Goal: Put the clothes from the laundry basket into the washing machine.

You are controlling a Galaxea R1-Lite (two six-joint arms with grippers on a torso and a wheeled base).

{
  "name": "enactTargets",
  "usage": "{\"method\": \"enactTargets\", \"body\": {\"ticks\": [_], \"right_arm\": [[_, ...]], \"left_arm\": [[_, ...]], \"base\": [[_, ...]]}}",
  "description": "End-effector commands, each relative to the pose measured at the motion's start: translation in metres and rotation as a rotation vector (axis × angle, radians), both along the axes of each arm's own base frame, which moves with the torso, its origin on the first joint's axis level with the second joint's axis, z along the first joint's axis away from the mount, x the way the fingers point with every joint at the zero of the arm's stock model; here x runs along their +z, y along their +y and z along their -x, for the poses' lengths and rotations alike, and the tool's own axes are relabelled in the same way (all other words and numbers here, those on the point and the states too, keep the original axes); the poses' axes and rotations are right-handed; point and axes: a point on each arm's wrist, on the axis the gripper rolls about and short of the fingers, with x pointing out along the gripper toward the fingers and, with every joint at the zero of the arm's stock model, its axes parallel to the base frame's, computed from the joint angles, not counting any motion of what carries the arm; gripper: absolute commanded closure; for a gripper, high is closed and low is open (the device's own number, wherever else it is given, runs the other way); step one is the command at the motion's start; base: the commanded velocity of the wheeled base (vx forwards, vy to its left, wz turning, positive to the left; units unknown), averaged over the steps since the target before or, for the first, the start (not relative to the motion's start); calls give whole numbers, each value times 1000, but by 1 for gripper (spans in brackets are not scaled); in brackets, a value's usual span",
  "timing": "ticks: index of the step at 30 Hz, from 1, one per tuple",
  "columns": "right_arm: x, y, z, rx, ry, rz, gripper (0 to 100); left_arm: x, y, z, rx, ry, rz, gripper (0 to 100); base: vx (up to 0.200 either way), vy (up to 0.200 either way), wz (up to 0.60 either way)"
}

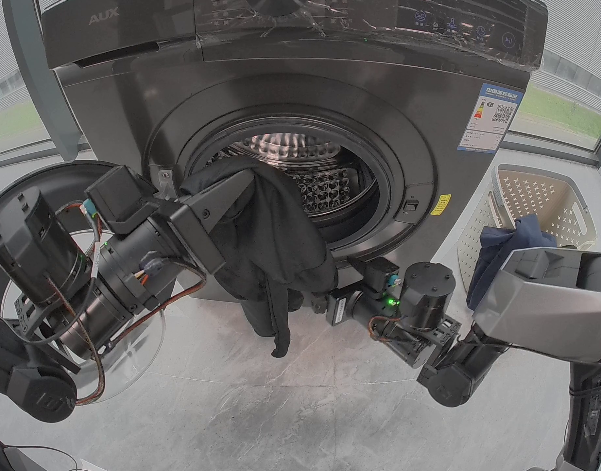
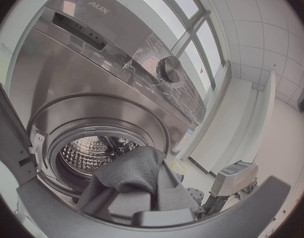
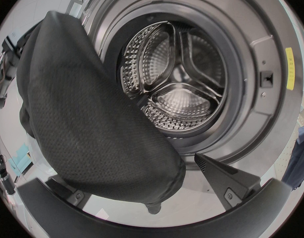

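A black garment [image 1: 274,243] hangs in front of the washing machine's round opening [image 1: 326,184]. Its top is draped over my left gripper [image 1: 245,181], which is shut on it at the opening's left rim. In the left wrist view the black garment [image 2: 135,172] covers the gripper [image 2: 148,212]. My right gripper [image 1: 319,299] sits low at the right edge of the garment's hanging part, open. In the right wrist view the black garment [image 3: 92,123] lies over one finger; the other finger [image 3: 224,179] is bare. The steel drum [image 3: 178,83] holds no clothes. A white laundry basket [image 1: 549,197] holds a blue garment [image 1: 506,246].
The washer door [image 1: 58,184] stands swung open on the left, behind my left arm. The laundry basket stands to the right of the machine on the grey tiled floor [image 1: 300,400]. Windows run behind the machine.
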Motion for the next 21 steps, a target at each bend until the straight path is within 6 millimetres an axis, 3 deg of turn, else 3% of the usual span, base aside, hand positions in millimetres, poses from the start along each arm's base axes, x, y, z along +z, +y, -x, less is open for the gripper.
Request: {"method": "enactTargets", "body": {"ticks": [1,11,21], "right_arm": [[27,-28,1,-37,-42,-10,0],[55,-49,2,-80,-94,-31,0],[54,-46,5,-67,-97,-34,0]], "left_arm": [[-2,2,0,4,5,-5,100],[-5,5,5,4,17,-12,100],[-5,7,8,4,16,-11,100]], "base": [[0,0,0],[0,0,0],[0,0,0]]}}
